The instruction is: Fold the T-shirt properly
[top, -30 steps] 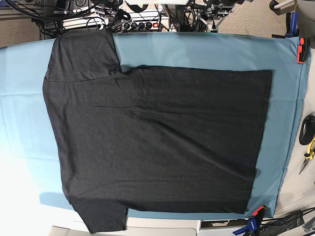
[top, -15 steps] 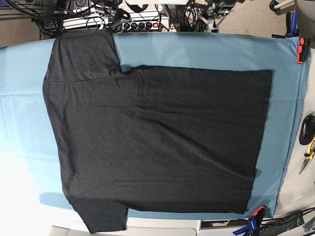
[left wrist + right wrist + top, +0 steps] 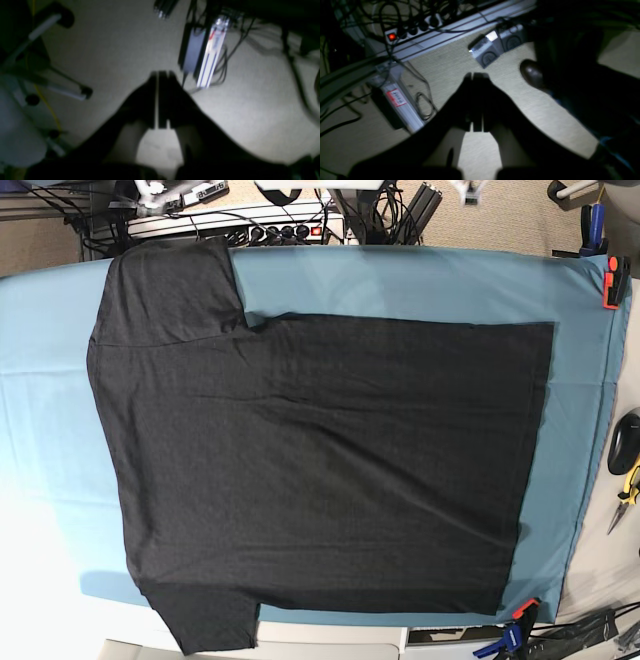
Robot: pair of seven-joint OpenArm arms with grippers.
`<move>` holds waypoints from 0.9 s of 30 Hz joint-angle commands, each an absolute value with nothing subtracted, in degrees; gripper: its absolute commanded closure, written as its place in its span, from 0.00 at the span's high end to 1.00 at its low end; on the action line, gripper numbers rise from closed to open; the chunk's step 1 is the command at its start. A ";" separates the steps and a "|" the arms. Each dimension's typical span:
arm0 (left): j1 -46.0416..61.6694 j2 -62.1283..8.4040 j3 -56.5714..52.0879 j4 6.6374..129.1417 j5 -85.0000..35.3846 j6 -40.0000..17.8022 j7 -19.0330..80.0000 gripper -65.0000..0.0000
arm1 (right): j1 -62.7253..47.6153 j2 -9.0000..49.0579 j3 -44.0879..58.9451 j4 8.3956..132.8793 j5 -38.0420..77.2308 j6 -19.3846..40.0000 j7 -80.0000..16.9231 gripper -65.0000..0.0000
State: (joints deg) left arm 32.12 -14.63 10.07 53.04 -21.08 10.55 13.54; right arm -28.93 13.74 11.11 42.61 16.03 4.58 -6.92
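Observation:
The T-shirt (image 3: 320, 460) is dark charcoal and lies flat, plain side up, on the teal table cloth (image 3: 420, 280). Its sleeves point to the upper left (image 3: 170, 285) and lower left (image 3: 205, 620), and its hem is at the right. Both grippers are off the table, over the carpeted floor behind it. My left gripper (image 3: 162, 73) is shut and empty in the left wrist view. My right gripper (image 3: 476, 74) is shut and empty in the right wrist view. Only small arm parts show at the top edge of the base view.
Orange clamps (image 3: 612, 280) and a blue-orange clamp (image 3: 515, 625) hold the cloth at the right. Pliers (image 3: 627, 498) and a black object (image 3: 624, 442) lie right of the cloth. A power strip (image 3: 280, 230) and cables sit behind the table. A dark shoe (image 3: 531, 73) stands on the floor.
The arm parts and cable clutter at the top edge of the base view have shifted, and less of them shows. The T-shirt has not moved.

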 commanded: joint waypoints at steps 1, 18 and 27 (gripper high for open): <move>35.51 -16.03 9.17 57.34 -20.97 10.61 14.72 0.00 | -32.03 15.42 11.31 45.76 17.45 5.80 -7.25 0.00; 67.64 -25.85 -21.89 112.84 -46.72 -21.45 34.87 0.00 | -63.70 19.53 31.70 98.45 43.31 24.73 -20.91 0.00; 66.87 -25.89 -39.72 119.04 -57.30 -34.59 34.68 0.00 | -62.78 19.70 57.17 109.34 81.30 38.87 -44.77 0.00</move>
State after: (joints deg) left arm 66.08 -25.43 -39.53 118.28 -56.29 -33.95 35.57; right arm -62.11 19.16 56.73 108.66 80.99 38.59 -46.28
